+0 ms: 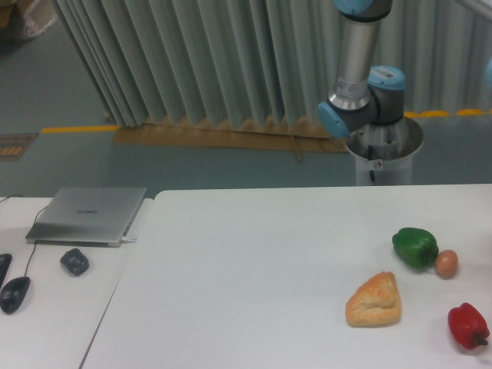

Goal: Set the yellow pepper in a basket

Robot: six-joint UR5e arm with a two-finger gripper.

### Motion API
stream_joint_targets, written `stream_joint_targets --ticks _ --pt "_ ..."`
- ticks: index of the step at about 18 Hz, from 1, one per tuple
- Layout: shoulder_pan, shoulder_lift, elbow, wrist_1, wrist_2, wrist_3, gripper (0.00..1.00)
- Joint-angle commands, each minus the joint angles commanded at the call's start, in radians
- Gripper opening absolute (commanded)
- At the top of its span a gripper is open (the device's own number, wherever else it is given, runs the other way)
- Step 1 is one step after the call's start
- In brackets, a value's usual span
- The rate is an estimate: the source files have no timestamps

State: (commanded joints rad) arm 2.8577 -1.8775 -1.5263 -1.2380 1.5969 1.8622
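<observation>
The yellow pepper is out of view, and I see no basket in the camera view. The gripper is also out of view; only the arm's base, elbow joint and lower links point(361, 100) show at the back right, rising out of the top of the frame. On the white table point(254, 284) lie a green pepper point(415, 247), a red pepper point(467, 325), a bread roll point(374, 300) and a small brown egg-like item point(447, 263).
A closed grey laptop point(87, 214), a dark mouse point(14, 293) and a small dark object point(74, 261) sit on the adjoining table at left. A pleated curtain hangs behind. The arm's pedestal point(382, 154) stands at the table's far edge.
</observation>
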Motion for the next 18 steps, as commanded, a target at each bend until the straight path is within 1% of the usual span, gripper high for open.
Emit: stream_joint_targets --ticks 1,3,7,8,9,10,16,18 --pt "0.002 -0.015 0.0 0.003 0.0 0.0 0.6" --pt "0.011 -0.028 -0.005 0.034 0.0 0.003 0.6" --pt "0.011 -0.031 -0.006 0.038 0.0 0.003 0.6" --pt "0.011 -0.031 -0.006 0.038 0.0 0.003 0.62" --pt "0.009 -0.035 -0.005 0.04 0.002 0.003 0.85" --pt "0.003 -0.037 -0.006 0.057 0.005 -0.001 1.0" --pt "0.006 -0.034 -0.002 0.06 0.0 0.005 1.0" --pt "-0.003 -0.029 -0.003 0.058 -0.002 -0.009 1.0"
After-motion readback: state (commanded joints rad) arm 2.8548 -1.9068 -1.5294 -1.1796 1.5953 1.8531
